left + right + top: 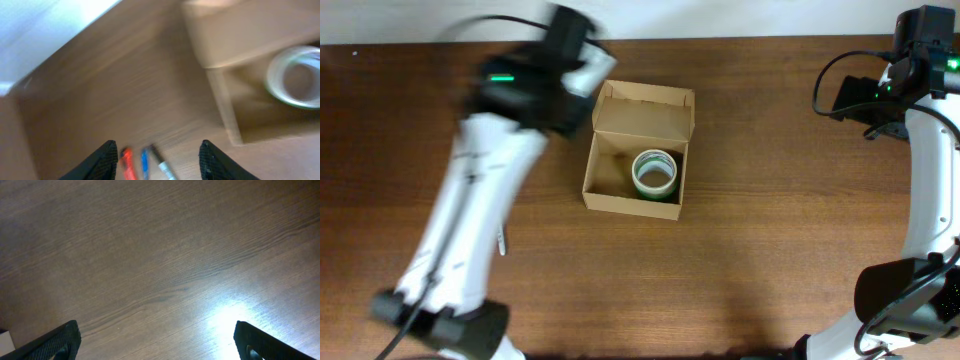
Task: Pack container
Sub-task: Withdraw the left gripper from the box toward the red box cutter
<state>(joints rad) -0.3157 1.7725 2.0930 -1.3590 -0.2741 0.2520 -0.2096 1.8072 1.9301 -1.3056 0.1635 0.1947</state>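
In container (620,203), tape roll (656,172) near right wall

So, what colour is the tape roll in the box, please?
The roll is green and white, clearest overhead.

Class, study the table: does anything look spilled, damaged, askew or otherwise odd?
Nothing stands out. The container sits undamaged, flap open, with a tape roll lying flat inside. Some pens lie loose on the table, too blurred to judge.
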